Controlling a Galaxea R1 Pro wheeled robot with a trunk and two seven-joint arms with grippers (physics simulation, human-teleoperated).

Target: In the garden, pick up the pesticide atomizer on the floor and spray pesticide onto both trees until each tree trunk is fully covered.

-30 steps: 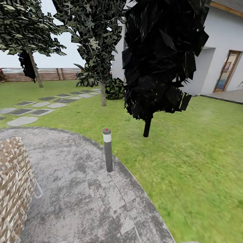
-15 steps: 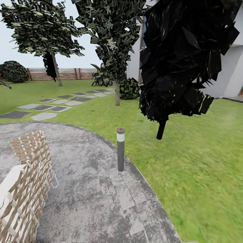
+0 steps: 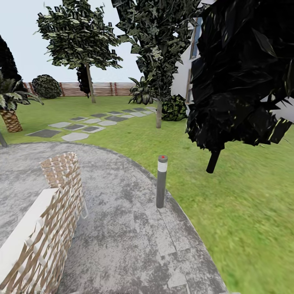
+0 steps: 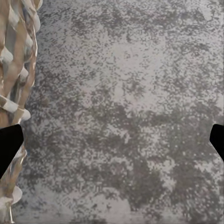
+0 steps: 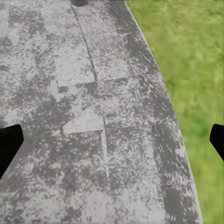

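The pesticide atomizer is out of view. Two leafy trees stand across the garden lawn (image 3: 245, 212): one far off by the fence with a thin pale trunk (image 3: 90, 87), one nearer with its trunk (image 3: 159, 115) beside a dark bush. My left gripper (image 4: 112, 142) hangs open over grey paving, its black fingertips (image 4: 9, 144) wide apart with nothing between them. My right gripper (image 5: 112, 140) is open too, over the paving's curved edge where it meets grass (image 5: 186, 56).
A wicker chair (image 3: 45, 228) stands close at the left on the round paved patio (image 3: 122, 245). A grey bollard light (image 3: 161, 181) rises at the patio's edge. A near-black conifer (image 3: 241, 81) looms right. Stepping stones (image 3: 94, 122), a palm (image 3: 10, 118) and the slat fence (image 3: 106, 88) lie beyond.
The camera has swung to the left: the bollard, conifer and trees have slid right in the picture, the chair shows more, and the palm and a round bush have come into view.
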